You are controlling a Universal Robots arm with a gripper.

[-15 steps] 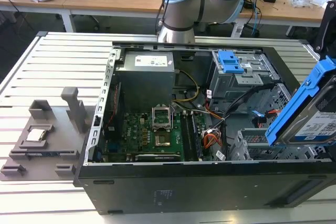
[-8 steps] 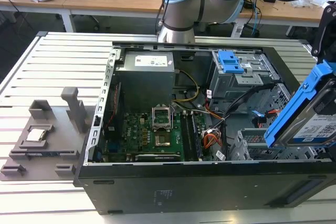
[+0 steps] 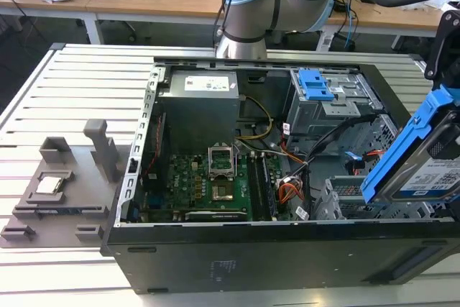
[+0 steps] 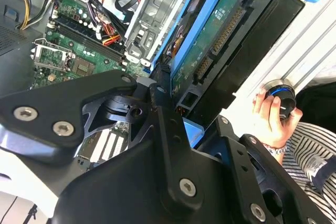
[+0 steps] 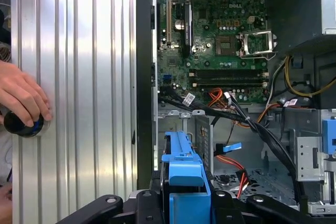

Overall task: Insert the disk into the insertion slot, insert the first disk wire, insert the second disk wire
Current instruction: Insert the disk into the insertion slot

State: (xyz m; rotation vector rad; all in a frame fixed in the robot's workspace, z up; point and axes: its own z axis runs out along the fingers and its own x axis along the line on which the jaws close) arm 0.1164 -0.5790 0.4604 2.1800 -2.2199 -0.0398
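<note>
Holding one disk in my one gripper, which is clamped on the blue caddy. The disk is tilted steeply, up in the air over the end of the one open case at the exterior view's right, not yet seated. One insertion slot, the low perforated bay, sits just below the disk's lower edge. One taller cage stands behind it with one blue clip on top. One motherboard and one power supply sit inside the case toward the exterior view's left. One grey fixture lies on the slatted table, outside the case.

View differences: the exterior view gives the disk's white label side. The second wrist view gives its green circuit-board underside and connector row. The first wrist view gives the caddy's end edge-on, plus one blue cable and some orange-red wires near the bay. Both wrist views catch one person's hand resting on one round black knob on the table beside the case.
</note>
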